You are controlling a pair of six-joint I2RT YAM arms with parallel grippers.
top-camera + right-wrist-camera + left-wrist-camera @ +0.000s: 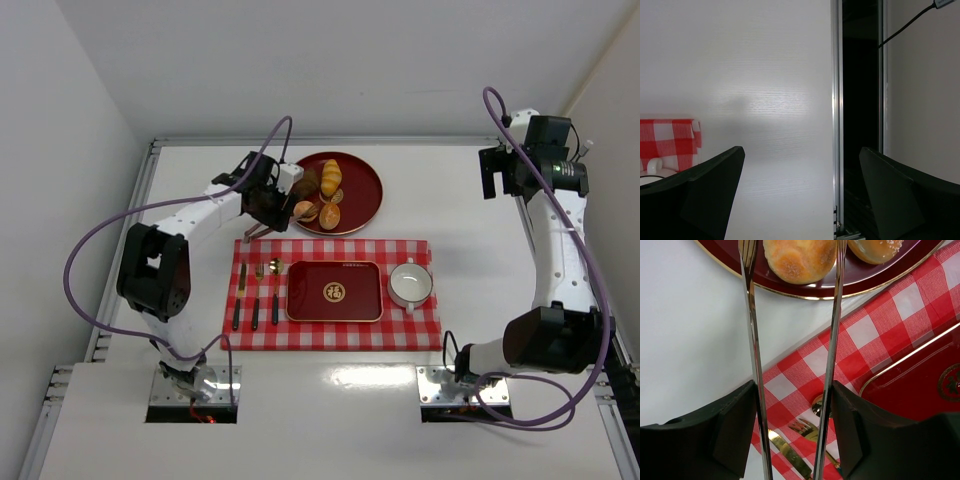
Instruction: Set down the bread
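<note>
The bread point(800, 260), a small round golden-orange bun, lies at the near left of a round red plate point(365, 190); it also shows in the top view point(305, 211). My left gripper point(795, 430) is shut on a pair of metal tongs point(752, 340), whose two arms stand apart, one on each side of the bun; I cannot tell whether they touch it. In the top view the left gripper point(270, 200) sits at the plate's left rim. My right gripper point(800, 200) is open and empty, raised at the far right point(515, 170).
A long yellow roll point(331, 178), a dark roll point(308, 185) and a seeded bun point(875, 250) share the plate. On the red checked cloth point(400, 330) are a rectangular red tray point(334, 292), a white cup point(410, 285) and gold cutlery point(255, 295). The right wrist view shows the table's right rail point(836, 125).
</note>
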